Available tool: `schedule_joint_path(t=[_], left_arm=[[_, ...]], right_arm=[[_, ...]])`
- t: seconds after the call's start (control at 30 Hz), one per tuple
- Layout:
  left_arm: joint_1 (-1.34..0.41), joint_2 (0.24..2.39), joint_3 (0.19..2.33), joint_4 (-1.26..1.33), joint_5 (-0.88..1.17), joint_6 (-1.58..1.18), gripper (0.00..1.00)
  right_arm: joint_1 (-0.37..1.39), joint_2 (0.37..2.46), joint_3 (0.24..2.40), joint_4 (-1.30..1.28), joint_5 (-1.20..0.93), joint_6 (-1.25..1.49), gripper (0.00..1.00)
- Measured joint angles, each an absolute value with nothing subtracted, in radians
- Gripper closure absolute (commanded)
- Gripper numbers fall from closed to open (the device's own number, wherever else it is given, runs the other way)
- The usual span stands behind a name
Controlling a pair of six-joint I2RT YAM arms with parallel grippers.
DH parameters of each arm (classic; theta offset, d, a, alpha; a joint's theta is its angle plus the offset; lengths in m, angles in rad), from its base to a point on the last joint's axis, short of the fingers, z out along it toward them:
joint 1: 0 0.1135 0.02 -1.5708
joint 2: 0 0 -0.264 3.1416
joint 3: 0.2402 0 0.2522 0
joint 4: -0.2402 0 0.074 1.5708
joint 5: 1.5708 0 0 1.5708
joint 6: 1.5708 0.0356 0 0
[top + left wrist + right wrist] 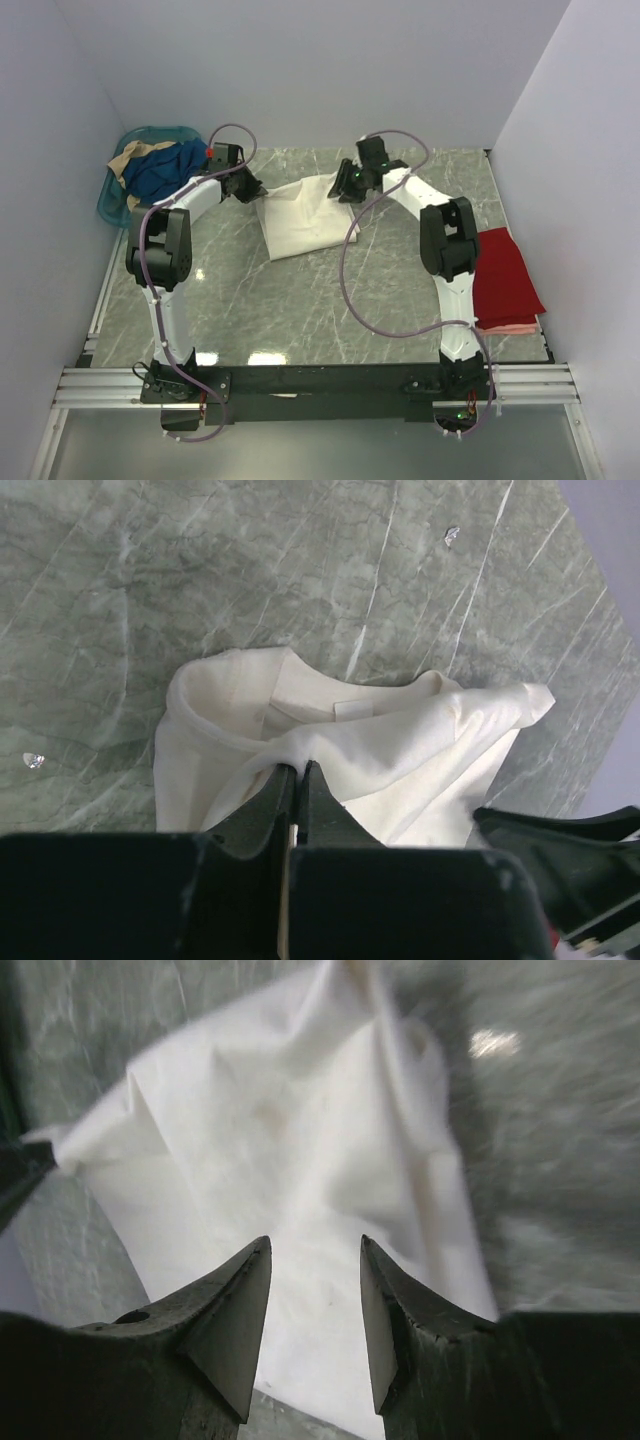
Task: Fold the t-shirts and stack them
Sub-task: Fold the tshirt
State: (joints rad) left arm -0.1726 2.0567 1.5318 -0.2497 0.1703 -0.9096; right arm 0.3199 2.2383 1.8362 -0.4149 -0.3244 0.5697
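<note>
Closest in the left wrist view, the left hand (298, 772) is pinched tight on a raised fold of the cream-white t-shirt (400, 770), with cloth drawn up between its pressed-together tips. Only this view shows the round neck opening and the small white label (351, 710) inside the collar.

The right wrist view is blurred. It shows the right hand (312, 1265) with its two tips spread apart and nothing between them, above the same shirt's rumpled cloth.

From above, the shirt (300, 215) lies bunched at the far middle of the worktop (300, 310), between the left hand (245, 185) at its left edge and the right hand (350, 185) at its upper right corner. The overhead camera alone takes in the rest. A folded red t-shirt (505, 275) lies at the right edge, on top of a pink t-shirt (505, 326) whose rim peeks out along the near side. A teal basket (108, 208) sits in the far left corner, holding blue cloth (160, 170) and something tan.

The worktop is grey-green marble with pale veins and glossy glints. Plain pale walls (300, 60) close it in on three sides.
</note>
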Motion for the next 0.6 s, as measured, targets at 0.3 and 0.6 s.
schedule_joint_path(t=[0.3, 0.6], left_arm=[[-0.167, 2.055, 1.505, -0.244, 0.159, -0.907, 0.99], [-0.139, 2.051, 1.475, -0.244, 0.142, -0.915, 0.90]], right_arm=[[0.381, 2.239, 1.755, -0.413, -0.300, 0.568, 0.53], [0.379, 2.242, 1.725, -0.419, -0.262, 0.583, 0.54]])
